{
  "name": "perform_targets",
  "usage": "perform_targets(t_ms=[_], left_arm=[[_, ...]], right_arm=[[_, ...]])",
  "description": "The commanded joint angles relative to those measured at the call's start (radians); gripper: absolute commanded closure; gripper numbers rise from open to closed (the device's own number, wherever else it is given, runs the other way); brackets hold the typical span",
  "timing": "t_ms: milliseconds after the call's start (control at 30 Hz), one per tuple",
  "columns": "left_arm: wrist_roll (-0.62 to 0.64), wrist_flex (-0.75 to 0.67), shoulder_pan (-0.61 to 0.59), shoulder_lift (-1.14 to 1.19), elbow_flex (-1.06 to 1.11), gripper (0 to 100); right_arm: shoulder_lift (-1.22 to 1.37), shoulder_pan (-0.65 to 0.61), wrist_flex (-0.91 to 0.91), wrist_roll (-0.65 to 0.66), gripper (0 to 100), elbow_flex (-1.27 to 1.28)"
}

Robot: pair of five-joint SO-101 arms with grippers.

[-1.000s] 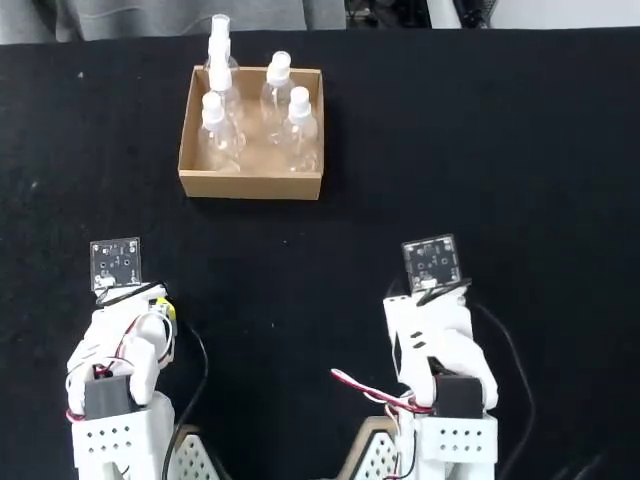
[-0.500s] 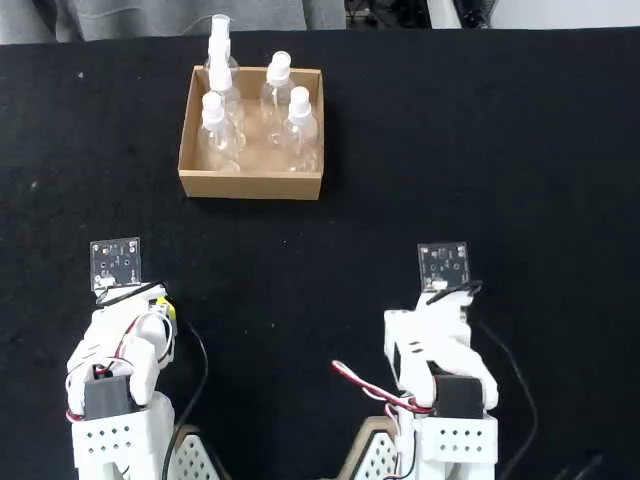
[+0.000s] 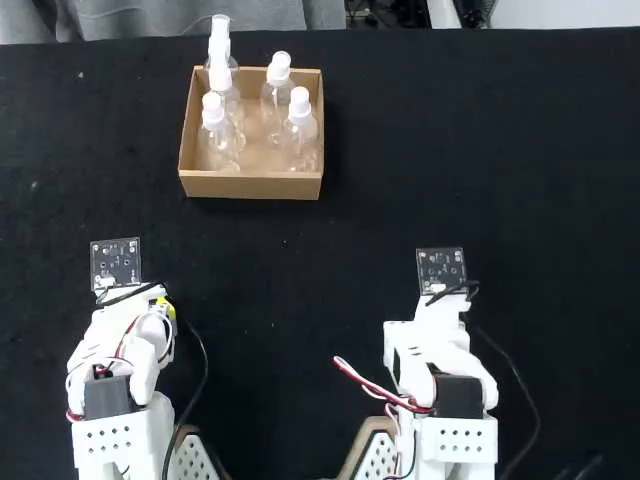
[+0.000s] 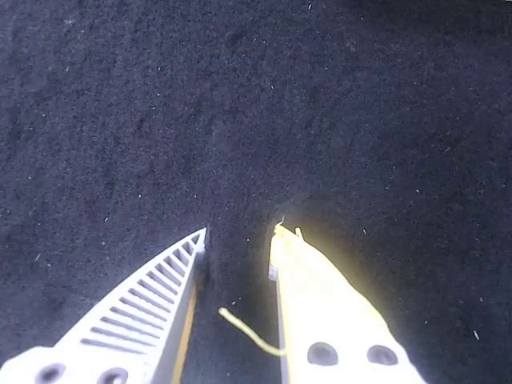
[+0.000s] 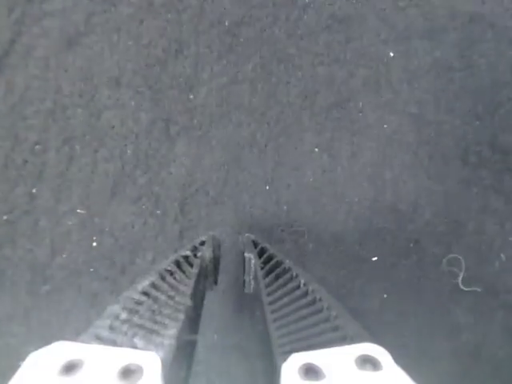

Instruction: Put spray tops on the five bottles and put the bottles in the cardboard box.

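The bottles (image 3: 255, 115) stand upright in the cardboard box (image 3: 250, 186), far across the table (image 3: 470, 150) from me, white spray tops on. They are packed close, some touching. The tallest top (image 3: 220, 25) rises at the back-left corner. Whether that bottle stands inside the rim or just behind it, I cannot tell. By my count the job looks done or nearly so.

I judge these bottles to be clear, thin-walled plastic and probably empty. That would make them light, a bit springy under a squeeze, smooth enough to slip, and top-heavy with the sprayer on. If one needs moving, I would close on the body just under the shoulder. The spray head could twist or pull off.

Both my arms sit low near their bases, well apart from the box. My left gripper (image 4: 236, 236) holds nothing, its fingers parted by a narrow gap over bare black cloth. A stray yellowish thread (image 4: 248, 332) curls between them. My right gripper (image 5: 230, 244) is empty too, its ribbed fingers drawn all but together with a thin slit between them.

From the high view I read the box, the tops and how far off my left arm (image 3: 120, 345) and right arm (image 3: 440, 350) rest. From the wrist views I read the finger spacing and the lint on the cloth.
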Motion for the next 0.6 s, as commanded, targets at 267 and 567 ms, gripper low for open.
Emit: perform_targets(t_ms=[267,567], left_arm=[[-0.002,0.003,-0.008,-0.006,0.022,88],[-0.002,0.003,-0.008,-0.006,0.022,88]], right_arm=[[-0.094,0.018,0.006,-0.008,98.0,-0.002],[-0.094,0.020,-0.003,0.000,98.4,-0.005]])
